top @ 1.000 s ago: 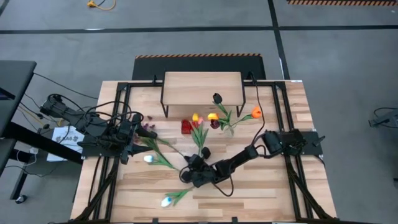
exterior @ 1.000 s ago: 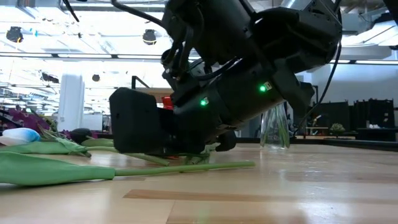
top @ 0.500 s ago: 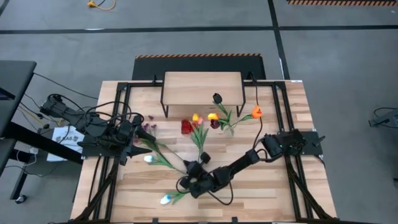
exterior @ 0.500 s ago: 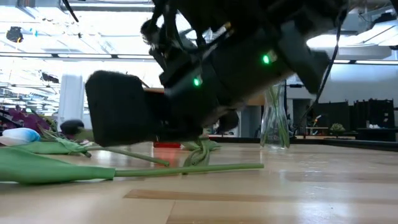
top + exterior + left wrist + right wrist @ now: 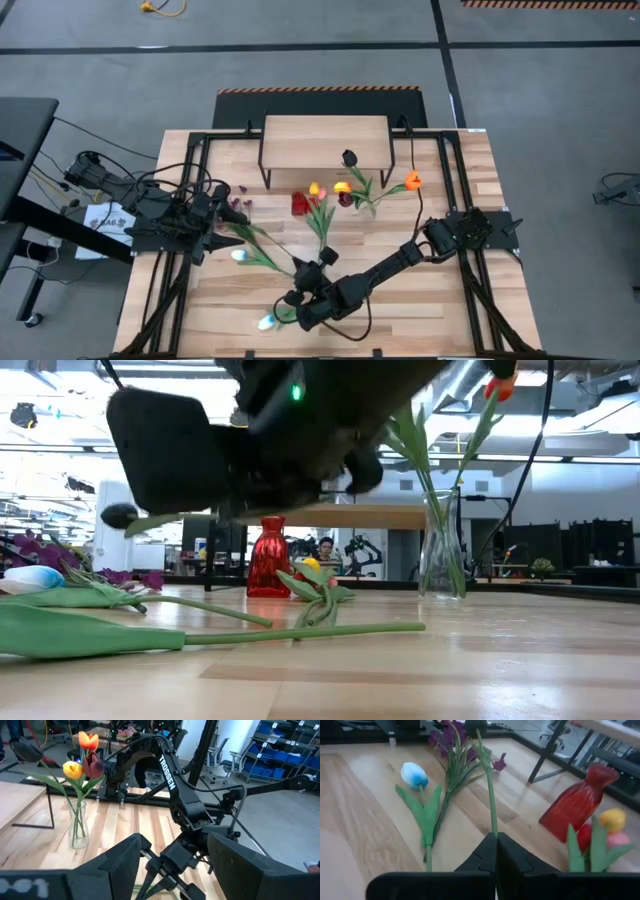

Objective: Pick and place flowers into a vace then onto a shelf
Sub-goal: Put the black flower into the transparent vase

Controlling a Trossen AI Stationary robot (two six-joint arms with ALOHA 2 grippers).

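Right gripper clenched on the thin green stem of a near-black tulip, lifted clear of the pale plank table near its front edge. Smooth matte-black fingers, pressed flat together. Left gripper parked at the table's left side, blocky fingers spread, grasping nothing. Lying on the planks: white tulip with broad leaves, frilly purple blossoms. Glossy red vase, narrow-necked; clear glass vase with upright tulips. Light-wood shelf on thin black legs at the back. "TROSSEN" in white along the right arm.
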